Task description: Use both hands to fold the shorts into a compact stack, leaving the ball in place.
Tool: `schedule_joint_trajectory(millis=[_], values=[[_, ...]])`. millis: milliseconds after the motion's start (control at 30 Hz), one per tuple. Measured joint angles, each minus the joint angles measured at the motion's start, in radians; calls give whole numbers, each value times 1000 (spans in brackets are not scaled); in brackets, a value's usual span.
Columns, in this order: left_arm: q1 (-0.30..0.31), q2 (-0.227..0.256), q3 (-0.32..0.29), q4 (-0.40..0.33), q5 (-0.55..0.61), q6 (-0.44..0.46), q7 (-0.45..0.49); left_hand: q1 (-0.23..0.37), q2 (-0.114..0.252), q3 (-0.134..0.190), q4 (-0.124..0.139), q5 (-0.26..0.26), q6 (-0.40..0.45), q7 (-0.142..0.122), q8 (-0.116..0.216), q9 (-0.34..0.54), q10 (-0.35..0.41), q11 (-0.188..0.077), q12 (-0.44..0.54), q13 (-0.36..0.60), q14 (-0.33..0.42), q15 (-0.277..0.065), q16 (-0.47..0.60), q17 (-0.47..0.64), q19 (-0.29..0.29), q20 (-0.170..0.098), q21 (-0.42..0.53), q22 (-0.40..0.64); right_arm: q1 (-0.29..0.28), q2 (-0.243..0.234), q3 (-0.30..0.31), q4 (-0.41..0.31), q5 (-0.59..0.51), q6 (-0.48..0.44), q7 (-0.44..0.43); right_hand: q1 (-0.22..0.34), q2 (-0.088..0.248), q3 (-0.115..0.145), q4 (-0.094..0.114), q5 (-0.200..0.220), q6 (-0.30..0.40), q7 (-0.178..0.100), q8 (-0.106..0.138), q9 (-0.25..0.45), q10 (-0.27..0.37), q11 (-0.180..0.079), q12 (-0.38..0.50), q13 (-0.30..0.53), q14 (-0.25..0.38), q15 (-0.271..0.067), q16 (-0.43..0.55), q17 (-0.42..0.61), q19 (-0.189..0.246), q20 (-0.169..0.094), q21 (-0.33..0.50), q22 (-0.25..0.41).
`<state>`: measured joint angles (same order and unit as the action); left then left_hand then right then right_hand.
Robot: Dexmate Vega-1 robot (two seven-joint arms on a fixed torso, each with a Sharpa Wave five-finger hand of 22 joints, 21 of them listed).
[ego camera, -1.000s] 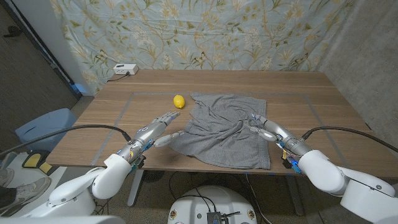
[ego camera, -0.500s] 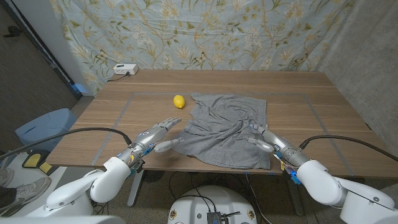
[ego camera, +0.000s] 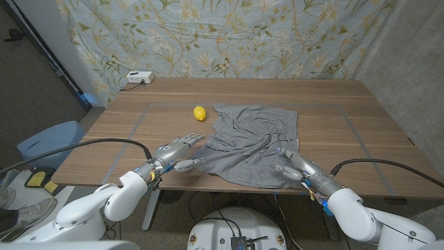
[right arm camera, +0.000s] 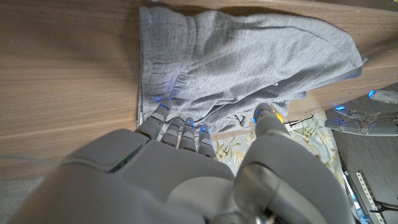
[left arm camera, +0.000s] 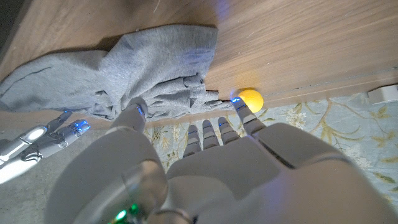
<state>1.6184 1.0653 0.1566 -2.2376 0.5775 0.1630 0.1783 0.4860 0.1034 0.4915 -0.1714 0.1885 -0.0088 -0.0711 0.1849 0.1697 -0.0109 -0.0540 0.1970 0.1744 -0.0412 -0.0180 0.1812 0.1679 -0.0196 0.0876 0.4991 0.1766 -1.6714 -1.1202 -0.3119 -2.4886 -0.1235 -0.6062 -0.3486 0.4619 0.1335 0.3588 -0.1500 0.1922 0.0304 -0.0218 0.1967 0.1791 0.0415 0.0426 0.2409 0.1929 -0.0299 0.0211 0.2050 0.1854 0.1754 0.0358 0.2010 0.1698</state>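
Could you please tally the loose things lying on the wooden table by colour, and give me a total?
Grey: 1, the shorts
Yellow: 1, the ball
White: 1, the small box with a cable at the far corner on the robot's left
Total: 3

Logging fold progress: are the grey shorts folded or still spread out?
Spread, not folded: the grey fabric shorts lie rumpled in one loose layer across the wooden table, no compact stack. The yellow ball sits beside them.

Right robot hand (ego camera: 294, 165) has drawn back to the shorts' (ego camera: 251, 142) near edge; left robot hand (ego camera: 179, 151) edged closer
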Motion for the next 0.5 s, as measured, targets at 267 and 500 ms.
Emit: schedule_joint_trajectory(millis=[267,500], values=[[-46,27,44,-2,65,48,-32,50,-3,8,-8,0,5,-6,4,0,2,-17,0,0,7,-7,0,0,17,-17,-8,0,59,-27,-105,-32,-76,-107,9,79,-9,28,-35,0,15,-8,0,0,15,-15,-2,0,15,-15,-1,-1,14,-3,0,0],[-82,46,86,-3,129,87,-53,119,-18,17,-17,4,6,-24,4,5,-2,-27,0,0,13,-12,0,0,36,-25,-11,0,133,-43,-207,-52,-153,-203,48,152,-20,60,-46,1,38,-19,7,3,9,-27,-6,0,21,-21,-6,-1,25,4,0,0]])
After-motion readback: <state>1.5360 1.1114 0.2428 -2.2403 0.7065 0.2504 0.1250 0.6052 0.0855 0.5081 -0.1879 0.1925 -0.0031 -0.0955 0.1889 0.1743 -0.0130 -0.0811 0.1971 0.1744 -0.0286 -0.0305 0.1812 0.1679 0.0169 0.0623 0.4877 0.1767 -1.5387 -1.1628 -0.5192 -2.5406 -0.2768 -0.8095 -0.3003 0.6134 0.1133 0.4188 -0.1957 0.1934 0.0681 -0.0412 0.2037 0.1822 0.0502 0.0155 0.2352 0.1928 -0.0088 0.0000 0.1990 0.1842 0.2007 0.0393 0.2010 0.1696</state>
